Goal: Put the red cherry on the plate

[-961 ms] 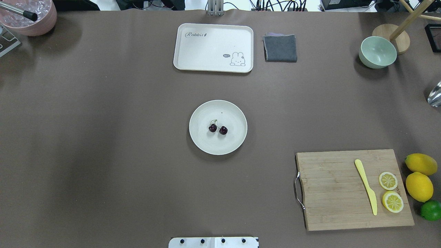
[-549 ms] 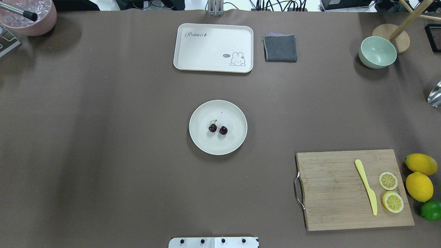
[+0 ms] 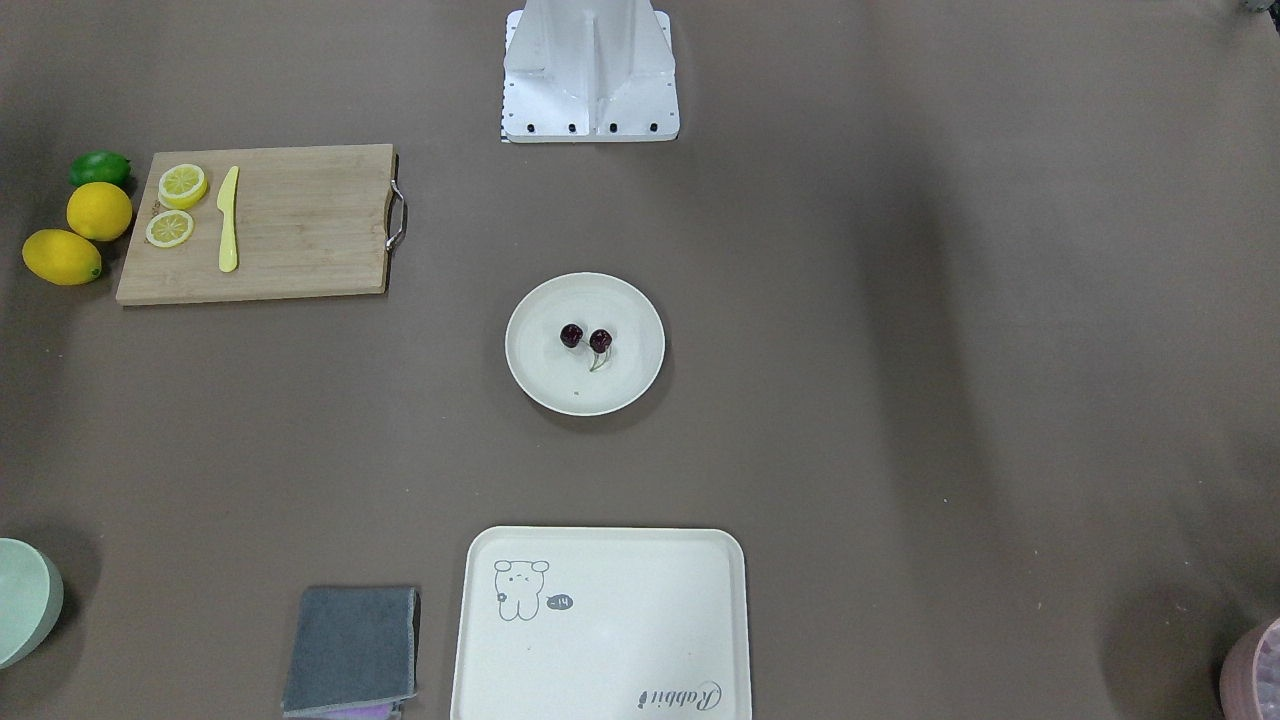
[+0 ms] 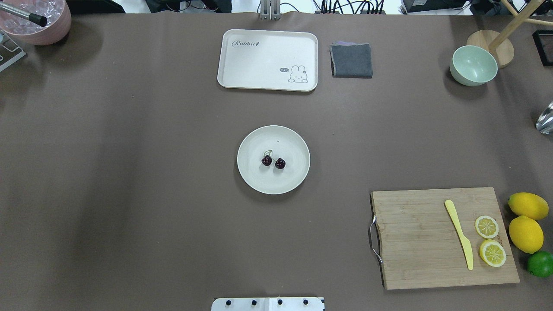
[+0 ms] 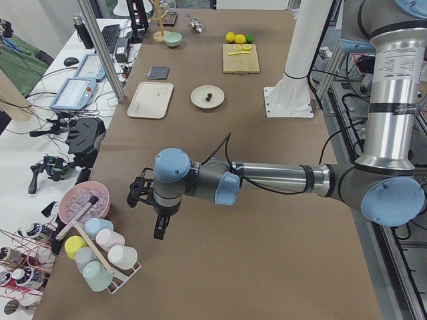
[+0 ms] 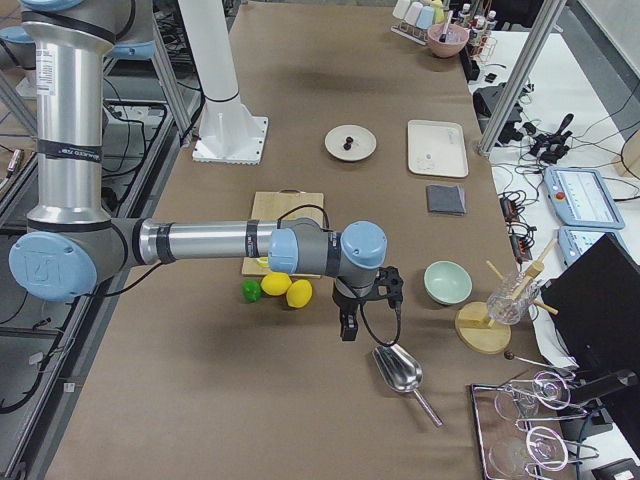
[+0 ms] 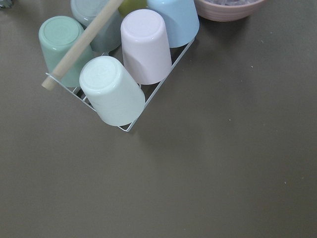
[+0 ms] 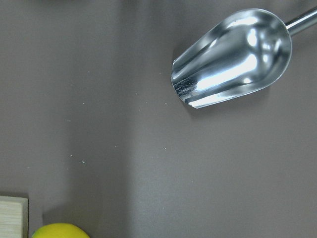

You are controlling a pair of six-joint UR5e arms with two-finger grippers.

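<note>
The red cherry [image 4: 273, 161], two dark glossy fruits joined by pale stems, lies inside the round cream plate [image 4: 255, 181] at the table's middle, also shown in the front view as cherry [image 3: 586, 338] on plate [image 3: 545, 385]. Neither gripper is near it. My left gripper [image 5: 160, 230] hangs far off at the table's left end beside a cup rack. My right gripper [image 6: 347, 328] hovers at the right end near the lemons and a metal scoop. Both show only in the side views, so I cannot tell whether they are open or shut.
A rabbit tray [image 4: 267, 52] and grey cloth [image 4: 351, 60] sit at the back, a pale green bowl [image 4: 473, 65] back right. The cutting board [image 4: 423, 250] with knife and lemon slices, lemons [image 4: 525, 233] and a lime lie front right. Cup rack [image 7: 124, 64] and scoop [image 8: 233, 57] sit under the wrists.
</note>
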